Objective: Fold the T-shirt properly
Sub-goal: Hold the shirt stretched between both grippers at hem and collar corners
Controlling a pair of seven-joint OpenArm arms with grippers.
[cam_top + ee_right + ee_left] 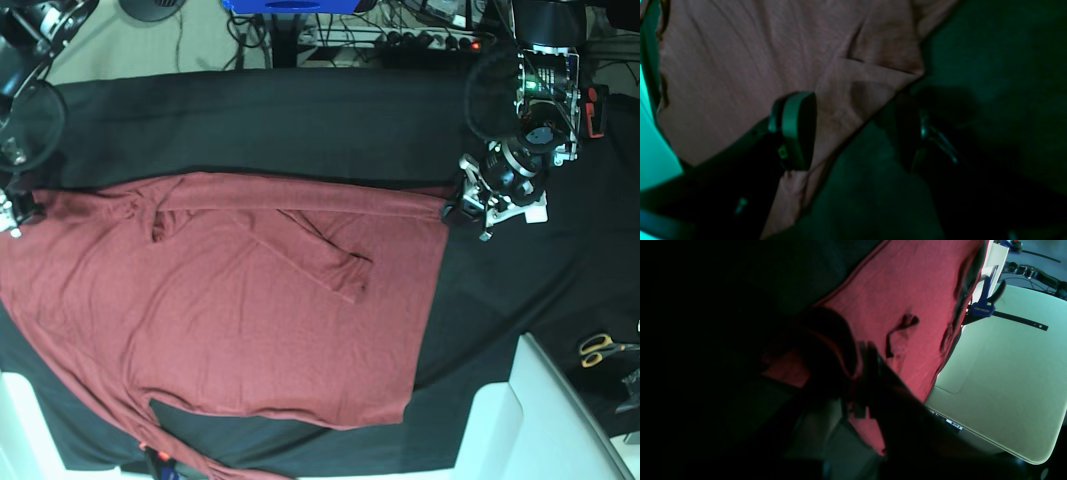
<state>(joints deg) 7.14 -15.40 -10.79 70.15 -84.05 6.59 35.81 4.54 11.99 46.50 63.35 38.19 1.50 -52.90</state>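
1. Base view showed the large brick-red thin-knit long-sleeved T-shirt (230, 330) spread across the black tablecloth (300, 120) on the table, 1 sleeve folded across its chest and the other trailing to the near edge.
2. The left gripper (462, 202) sat at the shirt's upper corner on that view's right, its jaws closed together on the red cloth; the left wrist view showed fabric bunched at the dark fingers.
3. The right gripper (853, 130) was low over the opposite edge of the shirt, jaws apart, 1 finger (796, 130) over the cloth and the other over the tablecloth, nothing pinched yet.
4. Risk: if the right jaws closed too far out, they would probably catch only a thin hem or the tablecloth, and the fold would come up lopsided.
5. Risk: pulling with 1 corner held could drag the loose sleeve and wrinkle the body.
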